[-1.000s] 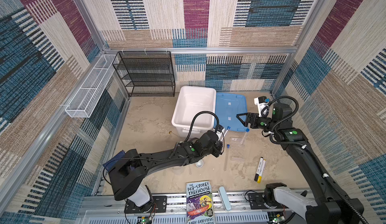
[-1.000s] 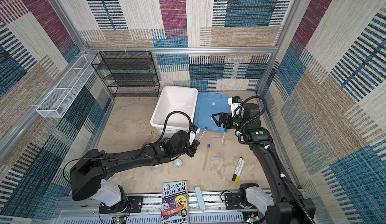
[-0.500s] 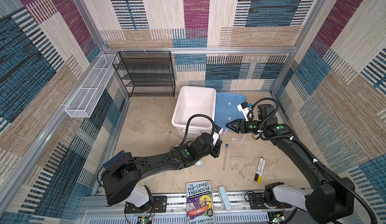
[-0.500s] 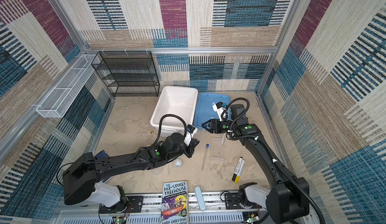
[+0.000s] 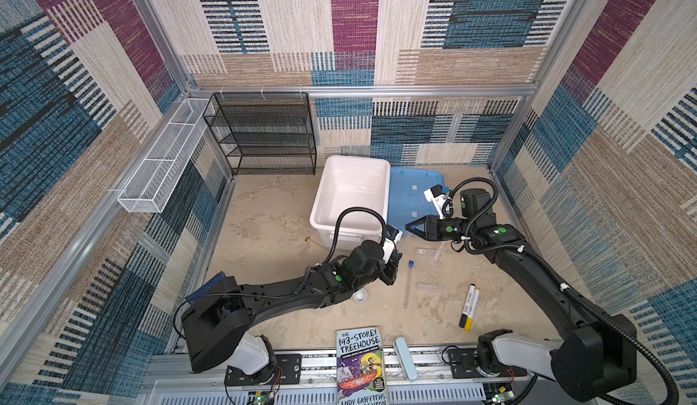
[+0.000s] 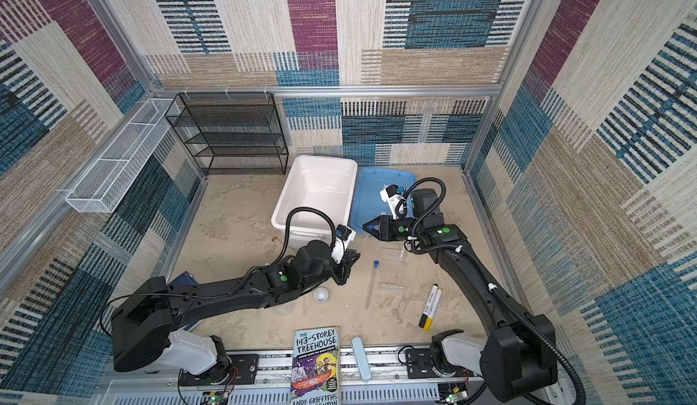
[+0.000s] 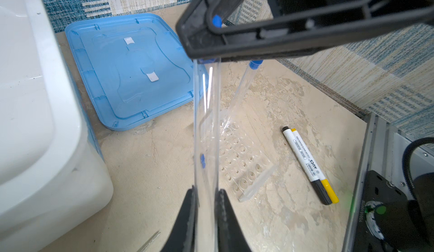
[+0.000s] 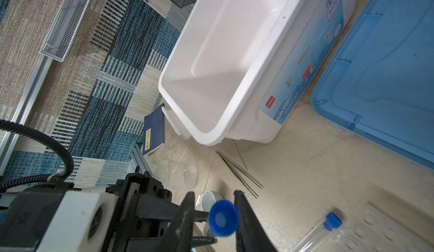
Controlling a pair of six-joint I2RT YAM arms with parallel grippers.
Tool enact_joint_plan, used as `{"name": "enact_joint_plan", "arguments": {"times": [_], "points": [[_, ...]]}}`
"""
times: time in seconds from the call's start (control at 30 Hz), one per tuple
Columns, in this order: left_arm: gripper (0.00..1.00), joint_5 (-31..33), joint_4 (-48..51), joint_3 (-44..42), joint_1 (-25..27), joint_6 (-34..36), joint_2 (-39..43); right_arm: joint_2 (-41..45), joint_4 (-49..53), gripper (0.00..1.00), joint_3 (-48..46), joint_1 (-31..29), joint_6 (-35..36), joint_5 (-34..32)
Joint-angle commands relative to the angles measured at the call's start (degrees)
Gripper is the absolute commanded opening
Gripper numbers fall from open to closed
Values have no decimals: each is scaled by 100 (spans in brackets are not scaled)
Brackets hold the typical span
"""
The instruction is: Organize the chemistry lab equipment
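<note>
Your left fingers (image 7: 187, 206) grip a blue-capped clear tube (image 7: 206, 126), your right fingers (image 8: 246, 220) stand partly open around its cap (image 8: 222, 218)

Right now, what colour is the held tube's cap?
The cap is blue, clearest in the right wrist view.

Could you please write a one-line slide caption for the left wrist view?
Left tool grips a clear tube whose blue cap sits within the right tool; clear rack lies nearby.
</note>
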State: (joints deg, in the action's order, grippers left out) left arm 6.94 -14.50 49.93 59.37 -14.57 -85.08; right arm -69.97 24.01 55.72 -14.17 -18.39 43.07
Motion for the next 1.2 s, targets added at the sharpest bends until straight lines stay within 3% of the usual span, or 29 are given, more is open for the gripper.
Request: {"name": "enact_joint_plan", "arguments": {"times": [0.0, 0.2, 0.53, 0.57, 0.6, 0.67, 0.77, 0.97, 1.17], "points": [[14, -103, -194, 17, 6, 314, 26, -12, -238, 29, -34, -11, -69, 88], [14, -131, -205, 31, 13, 314, 18, -51, -359, 29, -142, -8, -116, 111], [15, -107, -172, 100, 21, 289, -102, 8, -336, 20, -210, -14, -95, 69], [18, -110, -176, 113, 18, 280, -107, 25, -327, 20, -224, -7, -89, 61], [29, -129, -180, 113, 17, 264, -123, 53, -326, 20, -241, -12, -77, 32], [57, -230, -159, 151, 13, 233, -121, 162, -333, 20, -285, -8, -48, -110], [99, -378, -38, 299, 10, 46, -148, 516, -303, 19, -388, -37, 89, -734], [99, -532, 341, 749, 9, -308, -219, 1337, -151, 17, -718, -454, 323, -2877], [99, -777, 659, 1143, -17, -134, -492, 2041, -278, 18, -1216, -1080, 128, -4690]]}}
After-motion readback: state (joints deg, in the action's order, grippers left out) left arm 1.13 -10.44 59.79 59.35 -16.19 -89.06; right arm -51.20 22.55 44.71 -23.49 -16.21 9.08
